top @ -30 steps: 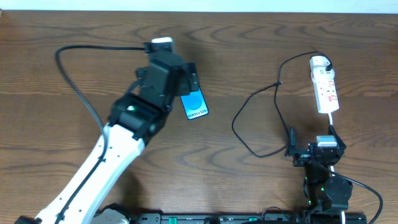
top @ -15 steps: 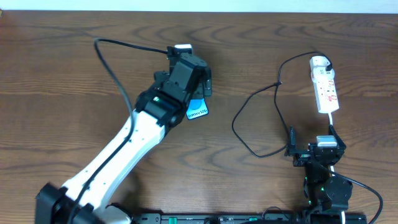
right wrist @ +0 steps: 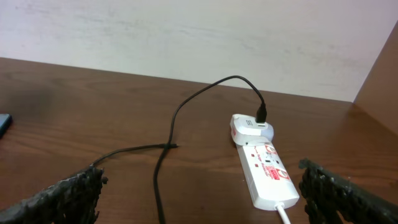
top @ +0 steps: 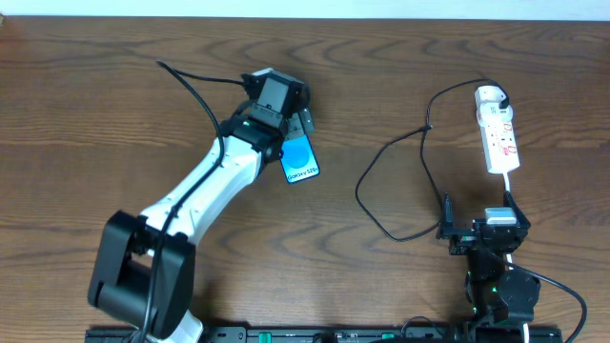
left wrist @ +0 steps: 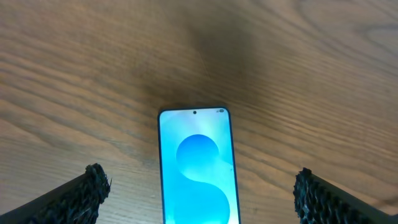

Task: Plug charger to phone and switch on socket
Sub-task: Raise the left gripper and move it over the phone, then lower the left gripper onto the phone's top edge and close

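Observation:
The phone (top: 300,160) lies flat on the wood table, blue screen up, dark text at its near end. My left gripper (top: 292,131) hangs over its far end, open and empty. In the left wrist view the phone (left wrist: 198,168) lies between the wide-apart fingertips (left wrist: 93,186) of the left gripper (left wrist: 200,186). The white socket (top: 498,133) lies at the right, with the charger cable (top: 381,171) running from its far end in a loop. My right gripper (top: 481,229) is open and empty near the socket (right wrist: 264,168), and the cable's loose plug (right wrist: 176,145) lies ahead of it.
The socket's white cord (top: 508,186) runs toward the right arm. A pale wall (right wrist: 186,37) stands behind the table's far edge. The phone's corner shows at the left edge of the right wrist view (right wrist: 3,124).
My left arm has lowered its open gripper over the phone's far end. The phone, cable, socket and right arm have not moved.

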